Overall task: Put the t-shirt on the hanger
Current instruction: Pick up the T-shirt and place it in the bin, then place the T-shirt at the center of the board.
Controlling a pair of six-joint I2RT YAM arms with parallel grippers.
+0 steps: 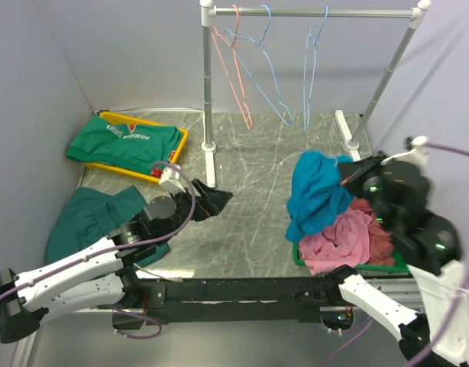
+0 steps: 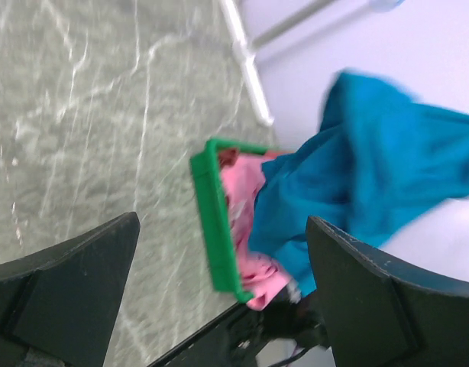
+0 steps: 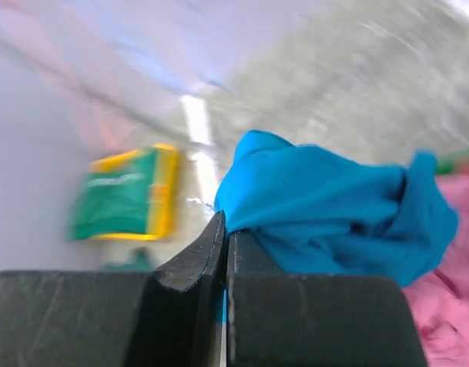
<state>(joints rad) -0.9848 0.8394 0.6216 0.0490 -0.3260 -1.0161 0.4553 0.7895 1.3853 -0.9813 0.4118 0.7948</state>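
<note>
Teal soft t-shirt (image 3: 326, 206), crumpled folds, pinched in right tool (image 3: 224, 237)

Left arm: the white-shelled left arm (image 1: 74, 275) lies low and nearly level, stretched from its near-left base toward the middle.
Left pincer: the black two-finger left pincer (image 1: 211, 200) points rightward; its fingers (image 2: 66, 283) are spread wide, with nothing between them.
Right arm: the white-and-black right arm (image 1: 376, 300) rises from its near-right base, its dark wrist lifted high and bent to the left.
Right pincer: the black right pincer (image 3: 225, 229) has its fingers pressed together, pinching a fold of the plain teal-blue cotton t-shirt (image 1: 315, 191).
</note>
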